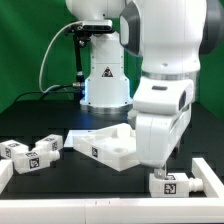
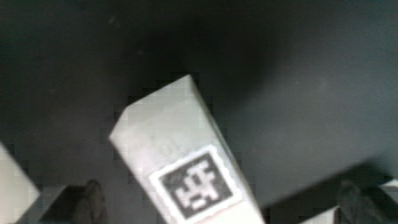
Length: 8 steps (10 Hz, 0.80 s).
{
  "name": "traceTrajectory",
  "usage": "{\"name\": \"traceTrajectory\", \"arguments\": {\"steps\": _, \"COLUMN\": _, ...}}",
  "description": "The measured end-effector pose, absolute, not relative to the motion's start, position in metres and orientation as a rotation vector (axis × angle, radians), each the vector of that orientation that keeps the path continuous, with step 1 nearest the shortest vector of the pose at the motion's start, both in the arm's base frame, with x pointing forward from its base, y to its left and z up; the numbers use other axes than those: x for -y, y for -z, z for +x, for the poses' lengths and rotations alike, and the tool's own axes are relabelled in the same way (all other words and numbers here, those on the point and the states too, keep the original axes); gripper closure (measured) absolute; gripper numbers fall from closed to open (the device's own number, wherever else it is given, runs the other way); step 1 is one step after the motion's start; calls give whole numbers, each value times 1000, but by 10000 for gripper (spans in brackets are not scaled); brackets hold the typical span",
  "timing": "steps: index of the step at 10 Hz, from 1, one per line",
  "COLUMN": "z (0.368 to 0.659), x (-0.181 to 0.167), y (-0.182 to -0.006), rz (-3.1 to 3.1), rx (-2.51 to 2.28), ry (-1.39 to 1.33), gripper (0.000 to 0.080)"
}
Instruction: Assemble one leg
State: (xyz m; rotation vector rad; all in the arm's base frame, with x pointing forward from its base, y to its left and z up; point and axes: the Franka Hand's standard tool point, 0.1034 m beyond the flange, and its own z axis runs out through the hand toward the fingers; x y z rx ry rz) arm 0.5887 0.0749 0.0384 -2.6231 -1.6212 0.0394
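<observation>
- One white rim (image 1: 90,205) ran along the worktop's front edge.
- Four legs could be counted for certain.
- One leg (image 1: 172,185) (image 2: 173,140) lay flat near the front right corner, a tag on its upper face.
- One gripper (image 1: 163,170) (image 2: 228,205) hung straight over that leg, jaws spread wide. In the wrist view a dark fingertip (image 2: 79,203) stood clear on each side of the leg, neither touching it.
- One white piece (image 1: 208,175) lay just beside the leg toward the right edge; it was part of the rim, not a leg.
- The three other legs (image 1: 15,152) (image 1: 43,150) lay close together near the front left corner, well apart from the gripper.
- One tabletop (image 1: 105,148) lay flat mid-worktop, between the two groups of legs.
- One robot base (image 1: 103,85) stood by the back edge.
</observation>
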Motion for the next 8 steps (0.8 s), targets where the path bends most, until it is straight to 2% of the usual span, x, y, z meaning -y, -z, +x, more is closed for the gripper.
{"name": "traceTrajectory", "arguments": {"steps": 3, "z": 588, "x": -75, "y": -24, "rz": -2620, "rx": 1618, "ry": -31, "gripper": 150}}
{"name": "traceTrajectory", "arguments": {"steps": 7, "z": 588, "x": -69, "y": -22, "rz": -2620, "rx": 1616, "ry": -38, "gripper": 150}}
{"name": "traceTrajectory", "arguments": {"steps": 8, "z": 587, "x": -69, "y": -22, "rz": -2620, "rx": 1616, "ry": -38, "gripper": 264}}
